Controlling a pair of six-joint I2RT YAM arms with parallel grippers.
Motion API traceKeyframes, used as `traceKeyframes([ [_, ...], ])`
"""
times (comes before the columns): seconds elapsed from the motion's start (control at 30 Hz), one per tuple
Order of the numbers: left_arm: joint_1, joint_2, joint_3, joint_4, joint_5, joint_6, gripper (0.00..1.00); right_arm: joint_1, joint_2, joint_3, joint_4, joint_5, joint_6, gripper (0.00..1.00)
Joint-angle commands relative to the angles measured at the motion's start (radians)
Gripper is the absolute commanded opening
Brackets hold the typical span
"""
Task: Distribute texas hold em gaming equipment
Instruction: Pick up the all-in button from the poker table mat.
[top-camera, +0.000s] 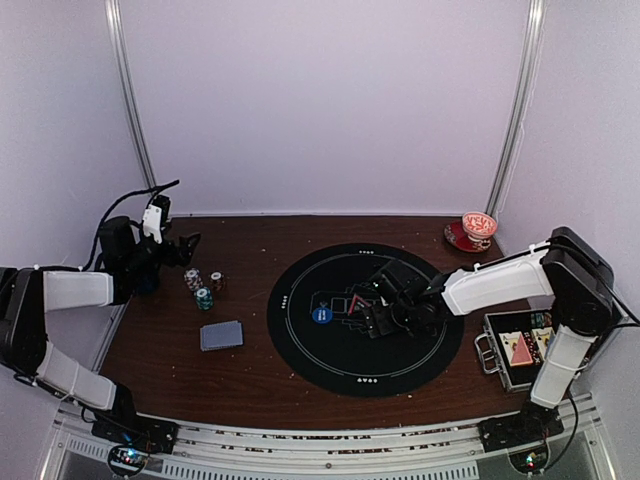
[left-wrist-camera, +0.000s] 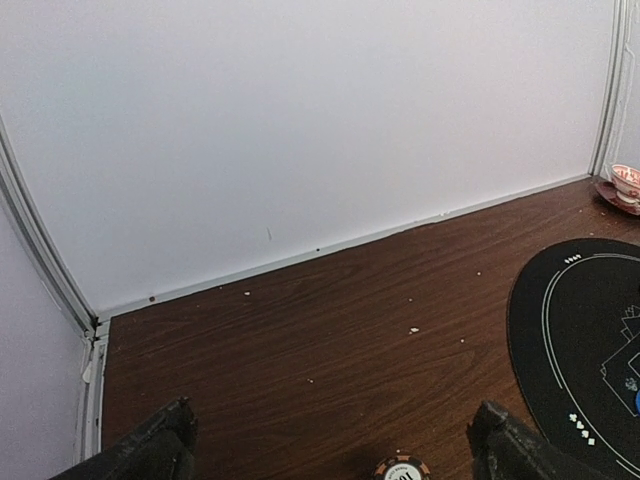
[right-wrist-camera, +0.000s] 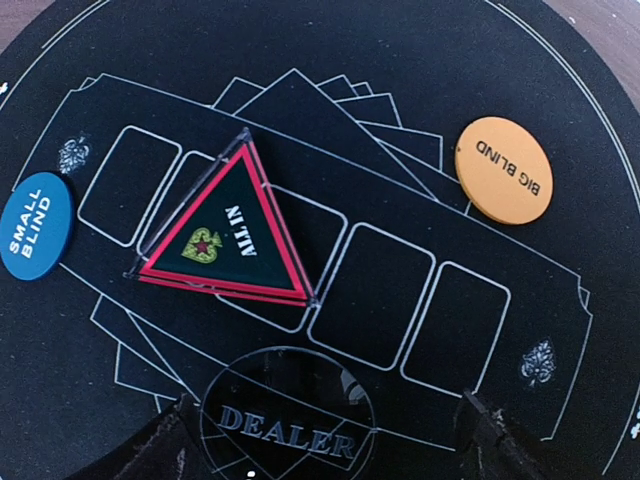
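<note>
Three short stacks of striped poker chips (top-camera: 203, 290) stand on the wooden table left of the black round mat (top-camera: 300, 350). A grey-blue card deck (top-camera: 221, 335) lies in front of them. My left gripper (top-camera: 180, 250) is open and empty behind the chips; one chip (left-wrist-camera: 402, 468) shows at the bottom edge between its fingers (left-wrist-camera: 150, 450). On the mat (right-wrist-camera: 560, 60) lie the red triangle marker (right-wrist-camera: 225, 240), a blue "small blind" disc (right-wrist-camera: 35, 225), an orange "big blind" disc (right-wrist-camera: 503, 170) and a clear "dealer" disc (right-wrist-camera: 288, 415). My right gripper (right-wrist-camera: 325, 455) is open, hovering over the dealer disc.
A small open metal case (top-camera: 515, 345) with red cards lies at the right, by the right arm. A red-patterned cup and saucer (top-camera: 477, 230) stand at the back right corner. White walls close the table on three sides.
</note>
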Motion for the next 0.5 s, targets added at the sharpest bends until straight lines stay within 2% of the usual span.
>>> traceKeyframes([
  [0.0, -0.007, -0.011, -0.007, 0.057, 0.017, 0.003, 0.98, 0.001, -0.022, -0.019, 0.047, -0.025, 0.009, 0.88],
  [0.47, -0.008, 0.002, -0.005, 0.063, 0.010, 0.008, 0.98, -0.003, 0.017, -0.035, 0.088, -0.075, 0.024, 0.85],
])
